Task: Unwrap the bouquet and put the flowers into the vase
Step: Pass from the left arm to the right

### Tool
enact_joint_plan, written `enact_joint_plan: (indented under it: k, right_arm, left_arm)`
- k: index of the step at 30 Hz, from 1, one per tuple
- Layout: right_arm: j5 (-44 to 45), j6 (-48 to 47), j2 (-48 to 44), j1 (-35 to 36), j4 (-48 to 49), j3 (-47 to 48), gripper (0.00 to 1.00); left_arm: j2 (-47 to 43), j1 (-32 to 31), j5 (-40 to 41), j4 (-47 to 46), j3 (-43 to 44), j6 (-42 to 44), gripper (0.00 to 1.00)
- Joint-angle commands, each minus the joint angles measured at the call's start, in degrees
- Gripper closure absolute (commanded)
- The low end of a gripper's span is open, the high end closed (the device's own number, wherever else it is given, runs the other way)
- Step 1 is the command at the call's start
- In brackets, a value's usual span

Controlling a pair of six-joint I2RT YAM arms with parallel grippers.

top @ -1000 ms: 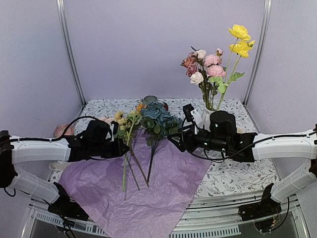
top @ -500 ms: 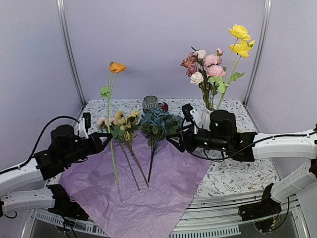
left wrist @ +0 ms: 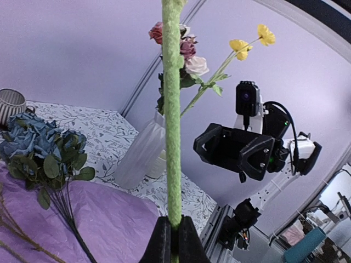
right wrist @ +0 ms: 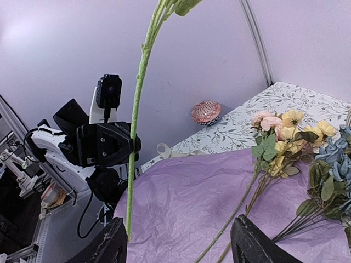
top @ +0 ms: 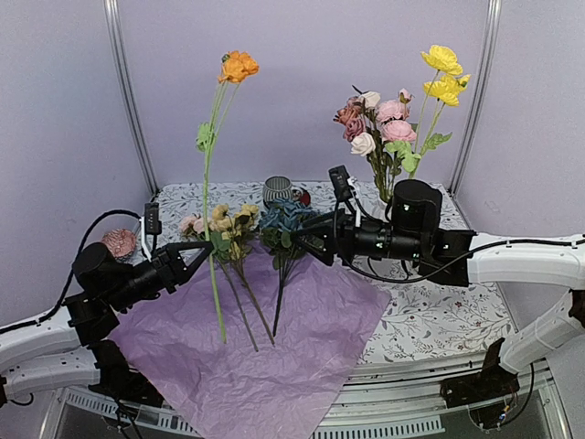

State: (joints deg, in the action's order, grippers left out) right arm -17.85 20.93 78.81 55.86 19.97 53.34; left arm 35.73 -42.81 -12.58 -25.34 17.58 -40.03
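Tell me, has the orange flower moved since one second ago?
Yes. The orange flower rose: its bloom lay beside the striped cup, and now stands high above it, stem upright in the shut left gripper.

A tabletop [top: 445, 322] under a white cloth with a grey leaf print stood before plain lilac walls [top: 292, 82], with two metal poles [top: 129, 91] rising at its back corners. A grey striped cup [top: 277, 190] sat upright near the back edge, with something red [top: 303, 196] just beside it. A round pink bowl [top: 120, 242] lay at the left edge.
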Motion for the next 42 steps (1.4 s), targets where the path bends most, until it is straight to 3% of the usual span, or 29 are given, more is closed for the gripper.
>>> enact_joint_plan:
  k: [1, 12, 26, 42]
  right_arm:
    - [-3.2, 1.9, 2.6, 1.9, 3.9, 3.6, 0.34]
    - [-4.0, 1.2, 11.0, 5.0, 5.9, 12.0, 0.36]
    - [-5.9, 1.2, 16.6, 5.6, 6.6, 20.3, 0.45]
    - [-6.2, 1.7, 18.6, 5.7, 6.5, 23.1, 0.66]
  left_arm:
    - [2.4, -4.0, -1.9, -10.8, -0.9, 3.0, 1.00]
    - [10.8, -9.1, -1.8, -18.1, 0.1, 5.3, 1.00]
    - [13.7, -11.2, -2.3, -19.3, 1.0, 7.0, 1.00]
    - [13.9, -11.9, -2.8, -19.0, 1.3, 7.9, 1.00]
